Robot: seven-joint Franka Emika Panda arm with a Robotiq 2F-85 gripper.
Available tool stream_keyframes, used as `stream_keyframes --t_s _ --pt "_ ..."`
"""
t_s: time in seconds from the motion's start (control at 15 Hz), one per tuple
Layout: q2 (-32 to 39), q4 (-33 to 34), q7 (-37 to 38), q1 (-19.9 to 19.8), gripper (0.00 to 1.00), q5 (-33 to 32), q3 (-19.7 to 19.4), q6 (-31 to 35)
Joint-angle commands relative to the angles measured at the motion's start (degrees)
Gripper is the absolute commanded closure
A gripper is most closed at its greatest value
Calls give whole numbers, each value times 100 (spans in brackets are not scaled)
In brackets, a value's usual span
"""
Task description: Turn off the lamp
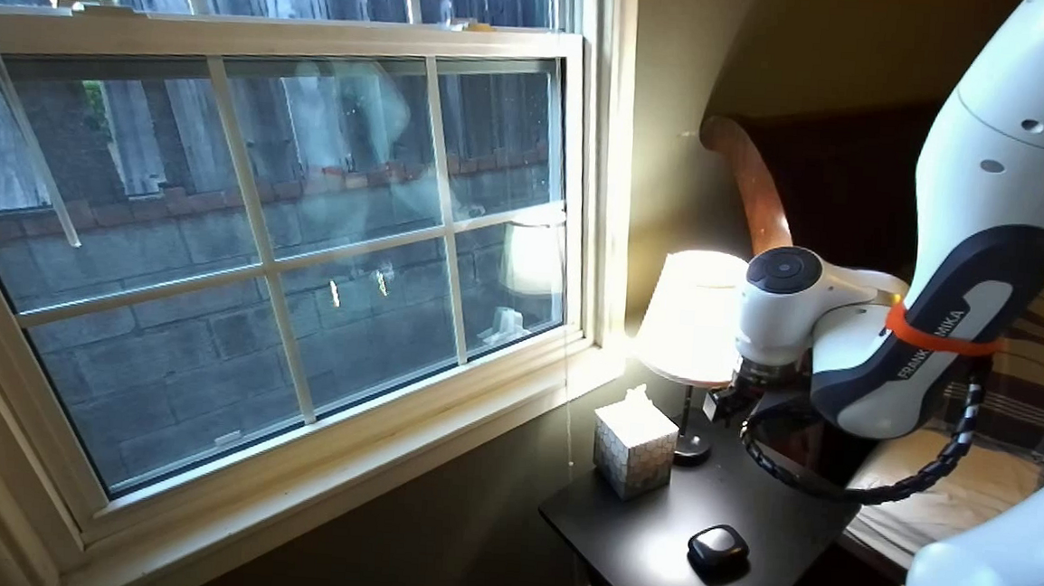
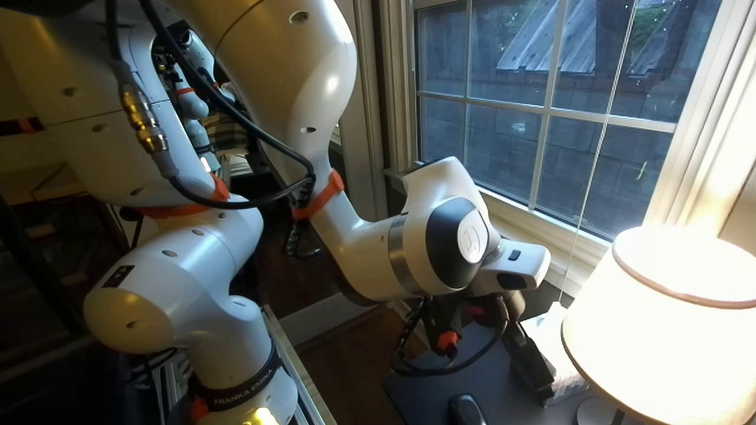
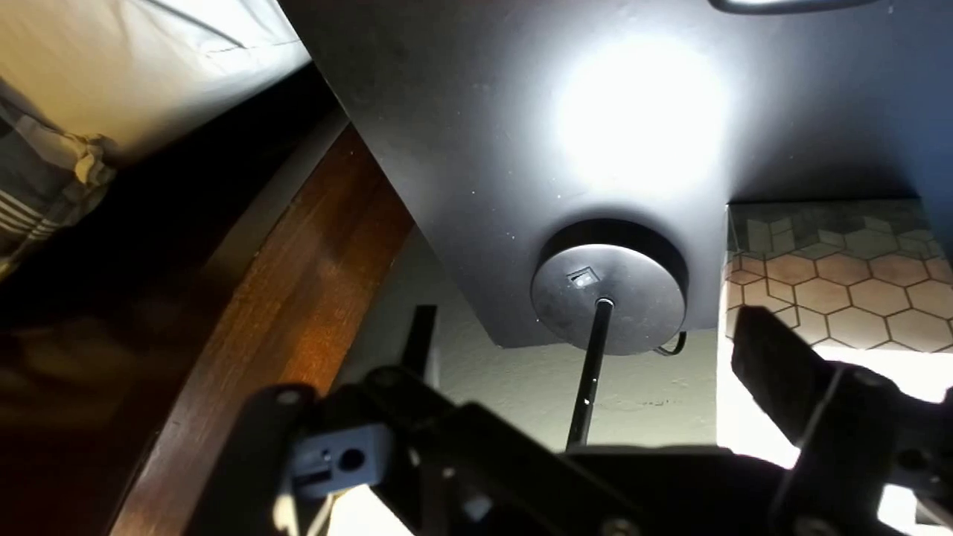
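Note:
The lamp is lit; its glowing white shade (image 1: 691, 317) also shows in an exterior view (image 2: 667, 330). In the wrist view its round black base (image 3: 633, 305) sits on the table, with a small rocker switch (image 3: 583, 278) on the top face and a thin black pole (image 3: 592, 372) rising from it. My gripper (image 3: 588, 318) is open and empty, its two dark fingers wide apart on either side of the pole and base in that view. In an exterior view the gripper (image 1: 725, 405) is just below the shade's edge, above the table. No contact with the switch shows.
A tissue box (image 1: 635, 445) with a hexagon pattern stands close beside the lamp base. A small black object (image 1: 717, 550) lies on the dark table (image 1: 651, 555). The window and sill (image 1: 368, 447), a wooden bed frame (image 3: 298, 298) and a bed (image 1: 919, 476) are nearby.

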Motion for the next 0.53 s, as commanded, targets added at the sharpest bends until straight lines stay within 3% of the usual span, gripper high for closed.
stream_keyframes --t_s 0.0,0.2,0.47 --pt "0 0 0 10 0 2 4 0" --pt "0 1 0 14 0 3 5 0" --pt "483 412 593 -133 0 -761 -35 136"
